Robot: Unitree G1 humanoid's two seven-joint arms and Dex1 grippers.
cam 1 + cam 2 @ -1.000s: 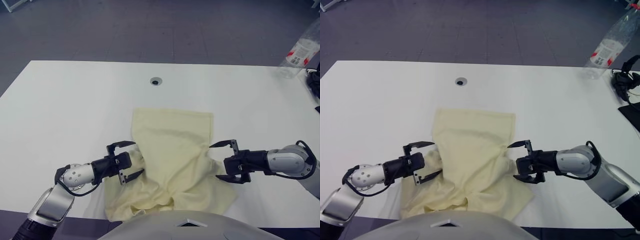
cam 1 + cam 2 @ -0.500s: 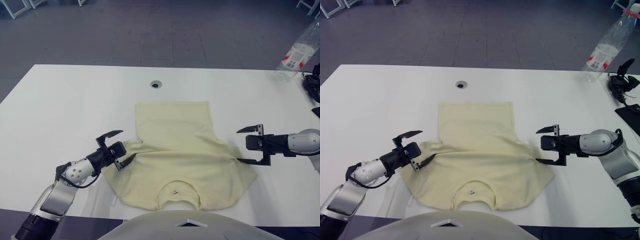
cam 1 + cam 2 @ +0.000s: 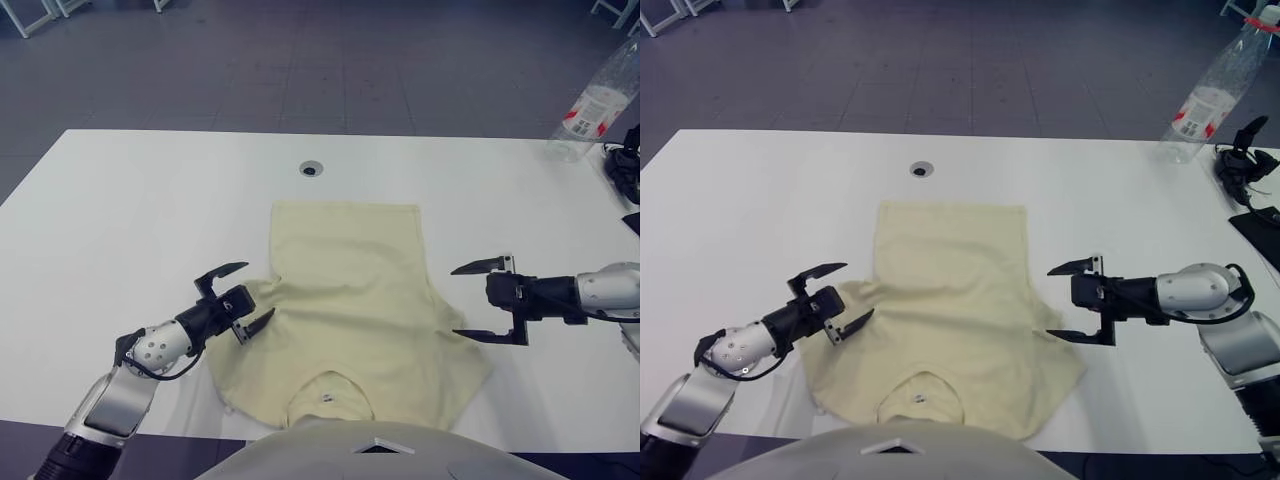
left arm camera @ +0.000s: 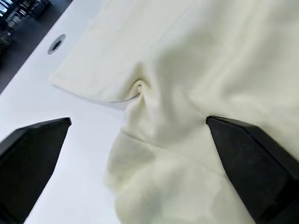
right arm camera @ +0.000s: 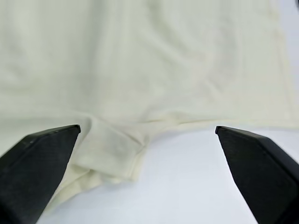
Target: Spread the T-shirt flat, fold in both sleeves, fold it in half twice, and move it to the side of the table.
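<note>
The T-shirt (image 3: 350, 300) lies in the lower middle of my head view on the white table (image 3: 140, 200), collar at the bottom edge, hem toward the top, the body mostly flat. Both sleeves are bunched, with a pucker at each underarm. I judge it light, limp cloth: it will sag and drag instead of holding shape, and may slide on the smooth top. So I would pinch a sleeve at its outer hem, low against the table, and close fully on the thin fabric. My left gripper (image 3: 258, 290) sits at the cloth's left edge, fingers spread wide and empty, its lower tip over the crumpled sleeve; I cannot tell whether it touches. My right gripper (image 3: 454, 302) sits at the right edge, also wide apart and holding nothing, lower tip at the sleeve's margin, upper tip over bare table.
</note>
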